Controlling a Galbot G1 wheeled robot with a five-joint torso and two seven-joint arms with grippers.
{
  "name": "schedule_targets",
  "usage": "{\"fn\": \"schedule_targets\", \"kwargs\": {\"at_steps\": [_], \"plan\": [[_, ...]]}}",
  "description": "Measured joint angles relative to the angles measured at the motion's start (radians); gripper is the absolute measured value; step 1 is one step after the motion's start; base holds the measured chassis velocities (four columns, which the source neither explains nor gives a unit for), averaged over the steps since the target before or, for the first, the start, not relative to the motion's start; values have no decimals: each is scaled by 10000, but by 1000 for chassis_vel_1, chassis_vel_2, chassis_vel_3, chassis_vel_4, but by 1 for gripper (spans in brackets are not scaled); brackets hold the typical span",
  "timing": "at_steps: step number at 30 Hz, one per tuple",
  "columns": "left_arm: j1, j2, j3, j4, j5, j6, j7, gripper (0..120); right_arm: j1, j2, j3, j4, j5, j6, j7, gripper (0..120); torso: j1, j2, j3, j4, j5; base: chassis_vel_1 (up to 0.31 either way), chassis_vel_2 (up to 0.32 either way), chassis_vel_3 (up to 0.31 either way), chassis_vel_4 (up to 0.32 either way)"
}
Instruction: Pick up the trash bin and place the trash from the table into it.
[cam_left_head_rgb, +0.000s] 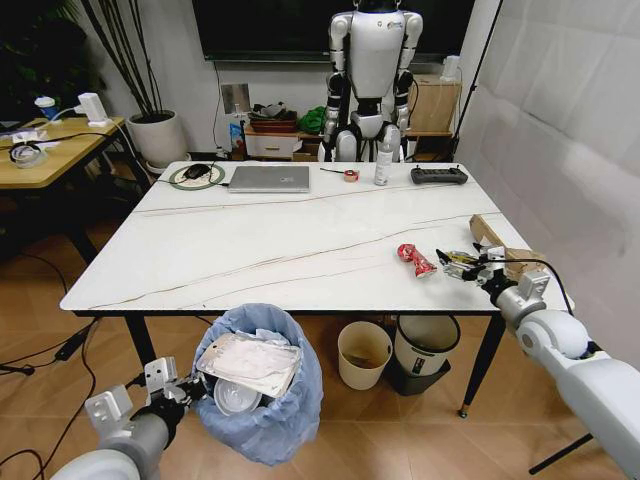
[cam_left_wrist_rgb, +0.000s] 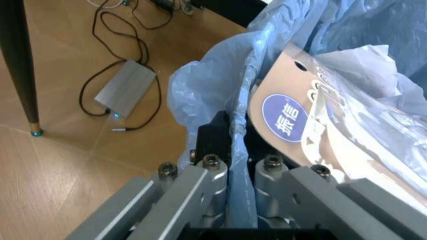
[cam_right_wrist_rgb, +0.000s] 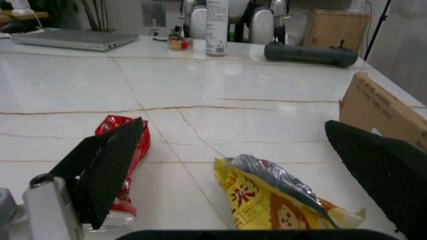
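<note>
Marble table (cam_left_head_rgb: 280, 235) edge: right end effector (cam_left_head_rgb: 470, 265) spread around yellow wrapper (cam_right_wrist_rgb: 280, 197); left end effector (cam_left_head_rgb: 185, 390) apparently clamping trash bin (cam_left_head_rgb: 285, 410) rim.

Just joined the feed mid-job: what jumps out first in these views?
The trash bin, its blue bag already stuffed with paper and plastic, hangs below the table's near edge, its rim clamped by the left gripper. On the table, the right gripper sits open around a yellow wrapper, with a red wrapper beside it and a brown cardboard box behind.
</note>
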Motion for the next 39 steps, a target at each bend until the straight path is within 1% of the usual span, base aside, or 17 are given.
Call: {"fn": "schedule_targets", "kwargs": {"at_steps": [11, 31, 32, 34, 35, 37, 38, 39], "plan": [[-63, 4, 49, 11, 1, -1, 4, 0, -193, 38, 306, -330, -22, 66, -316, 100, 0, 0, 0, 0, 0, 0, 0, 0, 0], [-78, -33, 51, 64, 16, -1, 8, 0, -161, 231, 192, -869, -170, 313, -714, 100, 0, 0, 0, 0, -1, 0, 0, 0, 0], [-79, -39, 53, 68, 17, -1, 8, 0, -152, 236, 182, -902, -167, 317, -745, 99, 0, 0, -1, 0, -1, 0, 0, 0, 0], [-78, -45, 53, 72, 18, -1, 8, 0, -127, 253, 163, -1000, -157, 332, -820, 91, 0, 0, -1, 0, 0, 0, 0, 0, 0], [-77, -45, 54, 72, 18, -1, 8, 0, -118, 258, 160, -1024, -156, 337, -836, 90, 0, 0, 0, 0, 0, 0, 0, 0, 0], [-84, -44, 52, 73, 18, -2, 10, 0, -62, 282, 131, -1150, -144, 391, -920, 79, 0, 0, 0, 0, 0, 0, 0, 0, 0], [-89, -44, 52, 73, 18, -2, 10, 0, -51, 285, 124, -1175, -142, 407, -929, 76, 0, 0, 0, 1, 0, 0, 0, 0, 0], [-89, -44, 52, 73, 18, -2, 10, 0, -51, 285, 124, -1175, -142, 407, -929, 76, 0, 0, 0, 1, 0, 0, 0, 0, 0]]}}
